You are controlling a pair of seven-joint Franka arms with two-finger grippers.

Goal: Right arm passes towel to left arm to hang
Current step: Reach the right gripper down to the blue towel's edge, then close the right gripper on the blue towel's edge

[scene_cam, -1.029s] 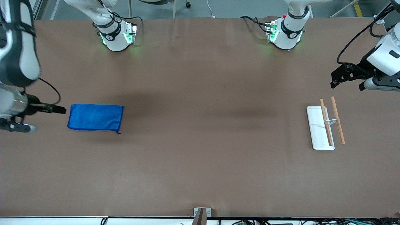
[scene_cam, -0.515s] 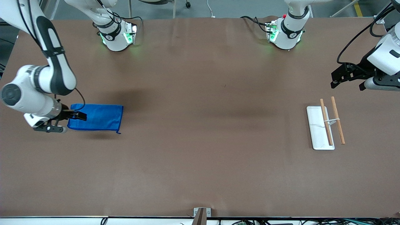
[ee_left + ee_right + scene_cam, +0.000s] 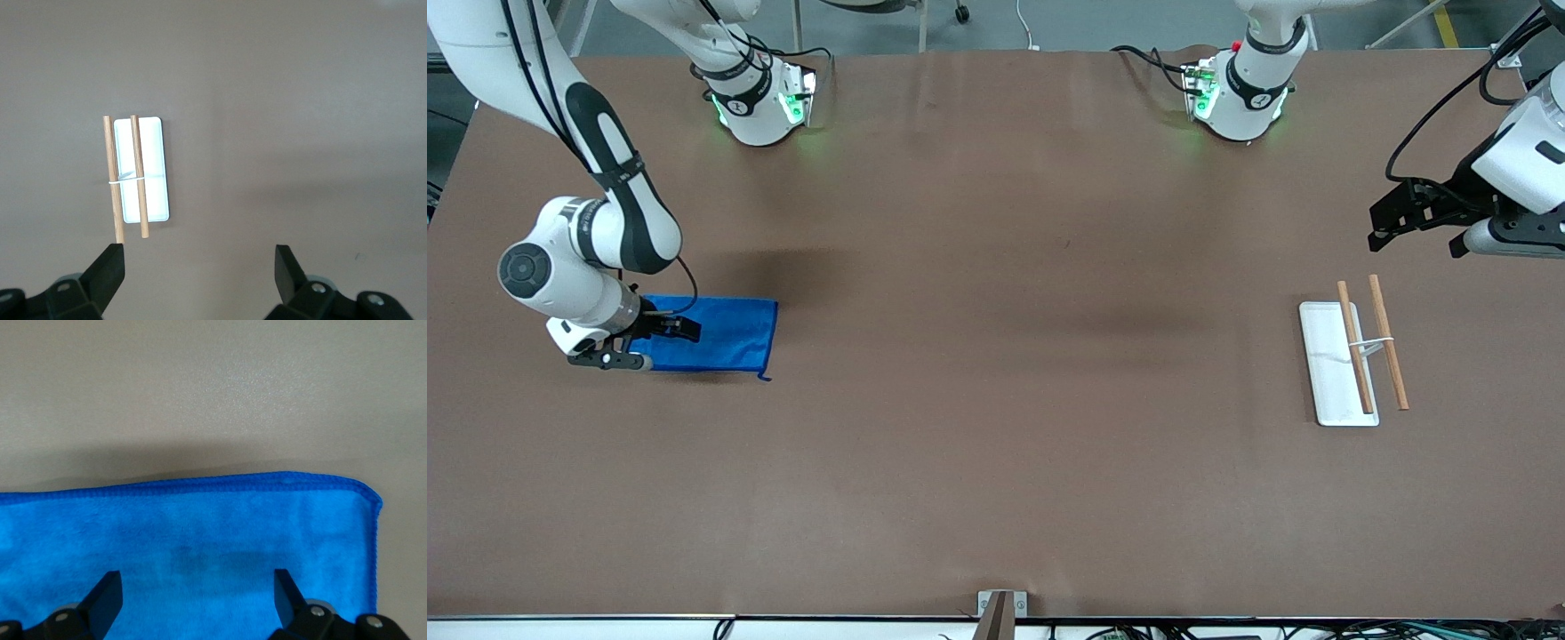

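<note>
Toward the right arm's end of the surface (image 3: pixel 996 462), the towel (image 3: pixel 725 333) is lying flat, bright blue, a short thread trailing off its corner. I'm running the right hand (image 3: pixel 680 329) low over the towel, over the part nearest that arm's end of the surface. Right wrist view: fingers (image 3: pixel 103 597) standing apart, the towel (image 3: pixel 200 547) spread under them, its hemmed edge and one corner showing, no cloth between the fingers yet. So nothing is gripped; I'm judging this as the approach to the pickup, very early in the task.

Left hand (image 3: pixel 1414 222) is waiting up in the air at the left arm's end, fingers (image 3: pixel 107 273) apart and empty. Under it the left wrist view is showing the white tray (image 3: pixel 152 170) with two wooden rods (image 3: pixel 139 177) on a small wire stand across it. That looks like the hanging spot.

To do this step well, I'm thinking: bring the fingers straight down so both tips are pressing into the cloth, then pinch up a fold close to the edge, not the middle, so the towel hangs long and leaves a free edge for the left hand to take. Risk: a flat thin cloth can slip out, or the tips only scrape the surface.
</note>
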